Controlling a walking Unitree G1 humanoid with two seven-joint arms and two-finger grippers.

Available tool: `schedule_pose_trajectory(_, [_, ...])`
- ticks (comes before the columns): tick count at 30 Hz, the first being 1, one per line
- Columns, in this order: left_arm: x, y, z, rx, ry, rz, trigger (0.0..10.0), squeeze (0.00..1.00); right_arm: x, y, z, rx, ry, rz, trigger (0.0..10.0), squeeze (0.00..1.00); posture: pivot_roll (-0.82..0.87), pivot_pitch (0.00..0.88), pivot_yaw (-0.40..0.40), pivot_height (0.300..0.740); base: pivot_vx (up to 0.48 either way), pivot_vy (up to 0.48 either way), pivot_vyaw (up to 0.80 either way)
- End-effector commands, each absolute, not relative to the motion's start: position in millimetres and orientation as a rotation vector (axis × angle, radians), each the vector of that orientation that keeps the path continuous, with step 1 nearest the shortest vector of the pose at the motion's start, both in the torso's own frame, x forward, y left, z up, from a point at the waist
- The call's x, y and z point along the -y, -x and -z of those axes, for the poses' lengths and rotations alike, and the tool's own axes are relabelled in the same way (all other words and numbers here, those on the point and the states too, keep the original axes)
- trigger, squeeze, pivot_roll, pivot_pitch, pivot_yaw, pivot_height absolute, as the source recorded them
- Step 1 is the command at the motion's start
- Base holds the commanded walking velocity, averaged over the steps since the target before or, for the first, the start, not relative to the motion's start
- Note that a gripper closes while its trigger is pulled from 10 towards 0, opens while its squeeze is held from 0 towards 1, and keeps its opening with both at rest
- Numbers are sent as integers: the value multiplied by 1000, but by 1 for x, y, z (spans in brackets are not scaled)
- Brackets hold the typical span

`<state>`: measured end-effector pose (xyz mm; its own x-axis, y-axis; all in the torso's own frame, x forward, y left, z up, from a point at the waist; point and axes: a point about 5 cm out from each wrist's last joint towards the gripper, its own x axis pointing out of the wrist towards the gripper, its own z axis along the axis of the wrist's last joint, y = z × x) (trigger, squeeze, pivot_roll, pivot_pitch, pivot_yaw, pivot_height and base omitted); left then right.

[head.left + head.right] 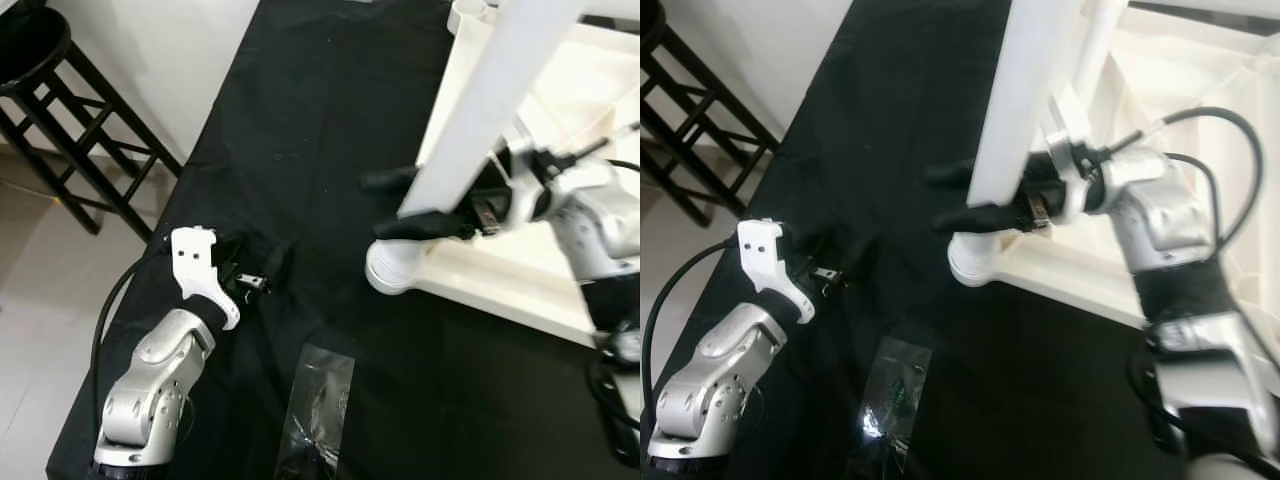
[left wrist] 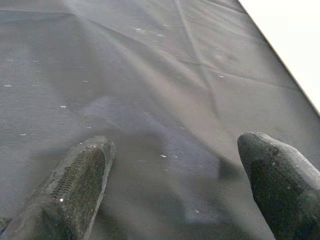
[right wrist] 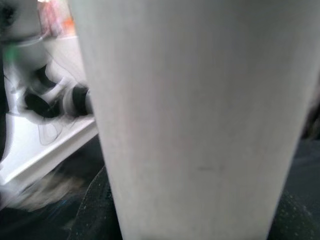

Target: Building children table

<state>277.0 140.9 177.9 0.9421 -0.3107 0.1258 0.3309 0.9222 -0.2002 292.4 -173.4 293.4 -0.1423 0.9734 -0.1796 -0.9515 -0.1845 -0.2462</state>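
White leg (image 1: 490, 110) stands on socket (image 1: 392, 268) of upturned top (image 1: 520, 270), on desk (image 1: 300, 120). Right hand (image 1: 405, 205) clasps leg low. Left hand (image 2: 175, 180) open, empty. Risk: tilted leg jams or slips.

Both arms are silver-grey metal with rounded joint housings; the left arm (image 1: 155, 385) ends in a white plastic wrist bracket (image 1: 200, 270). Black cables (image 1: 1215, 130) loop along each forearm. The left gripper (image 2: 175, 185) has two long black fingers (image 2: 75, 185) with textured pads.
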Motion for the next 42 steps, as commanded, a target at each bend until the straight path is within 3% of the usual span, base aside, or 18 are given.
schedule_pose_trajectory(1, [-148, -276, -165, 40, 227, 293, 10000, 0, 172, -277, -225, -326, 198, -1825, 10000, 0, 59, 342, 29, 740, 0, 0, 0])
schedule_pose_trajectory(3, [-148, -276, -165, 40, 227, 293, 10000, 0, 172, -277, -225, -326, 198, -1825, 10000, 0, 59, 342, 29, 740, 0, 0, 0])
schedule_pose_trajectory(8, [-150, -279, -166, 51, 227, 286, 10000, 0, 165, -242, -220, -383, 175, -1940, 10000, 0, 53, 335, 27, 740, 0, 0, 0])
schedule_pose_trajectory(18, [-152, -279, -167, 55, 223, 285, 10000, 0, 161, -223, -221, -350, 135, -1990, 10000, 0, 52, 330, 31, 740, 0, 0, 0])
schedule_pose_trajectory(21, [-152, -280, -167, 58, 220, 285, 10000, 0, 158, -242, -213, -243, 218, -1773, 10000, 0, 53, 327, 34, 740, 0, 0, 0])
schedule_pose_trajectory(29, [-152, -281, -168, 61, 208, 292, 10000, 0, 159, -260, -208, -99, 355, -1518, 10000, 0, 55, 324, 49, 740, 0, 0, 0])
schedule_pose_trajectory(42, [-150, -282, -169, 68, 205, 300, 10000, 0, 156, -267, -208, -9, 406, -1407, 10000, 0, 55, 315, 44, 740, 0, 0, 0])
